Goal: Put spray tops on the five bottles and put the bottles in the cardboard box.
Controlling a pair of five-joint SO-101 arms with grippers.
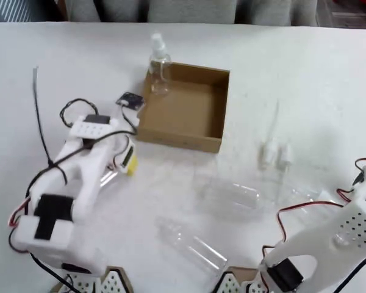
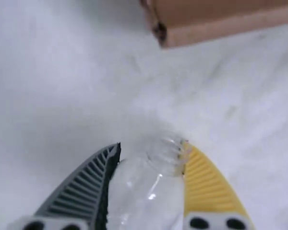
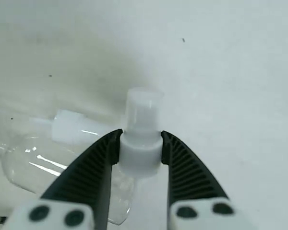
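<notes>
In the ribbed left pincer [image 2: 150, 146], a clear bottle [image 2: 144, 196].

Clear, glossy plastic is seen on the bottle [image 2: 149, 196] at lower centre of the left wrist view, glints caught on its neck. The left gripper [image 2: 151, 152] is faced in ribbed matt plastic, grey and yellow. Smooth white plastic is shown on the spray top [image 3: 141, 146], ribbed matt black on the right gripper [image 3: 140, 136]. The box [image 1: 178, 139] is made of matt brown cardboard; the table [image 1: 305, 73] is finished matt white.
</notes>
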